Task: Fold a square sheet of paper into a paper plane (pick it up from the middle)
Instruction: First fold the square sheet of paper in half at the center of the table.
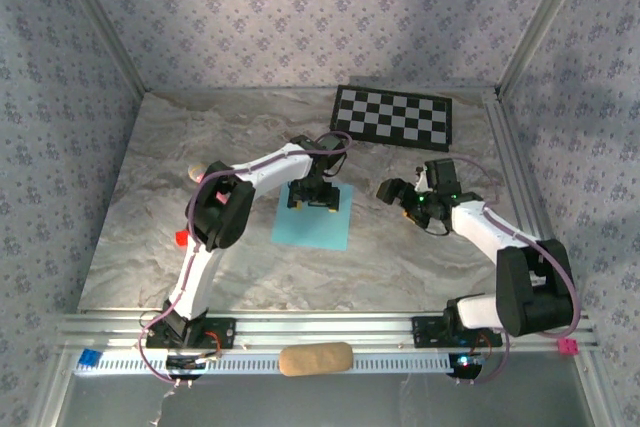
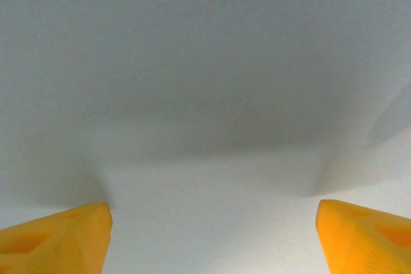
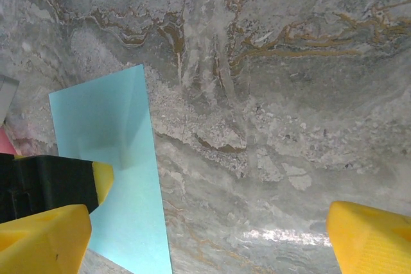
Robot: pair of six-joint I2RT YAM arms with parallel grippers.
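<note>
**Near edge.** A beige padded object [image 1: 315, 358] lies on the aluminium rail [image 1: 400, 332] between the two arm bases. A blue block [image 1: 90, 358] sits at the left end of the rail and a pink block [image 1: 567, 346] at the right end.

**Task item.** The square sheet of paper [image 1: 312, 225] lies flat near the middle of the table [image 1: 150, 247], well apart from every edge. It is thin, light blue and four-sided, with its far edge under the left arm's wrist.

**Left gripper.** The left gripper [image 1: 318, 203] stands over the far part of the sheet, jaws released and spread wide. In the left wrist view both orange fingertips [image 2: 61, 235] frame a pale, blurred surface, probably the sheet at close range. Contact with the paper cannot be confirmed.

**Right gripper.** The right gripper [image 1: 393, 190] is just right of the sheet, over bare marble. Its jaws are released and hold nothing. In the right wrist view the sheet [image 3: 109, 158] lies at the left, beside the left gripper's black body.

**Surroundings.** A small red object [image 1: 181, 238] lies near the left edge. A black-and-white checkerboard mat [image 1: 392, 114] lies at the far edge, right of centre.
</note>
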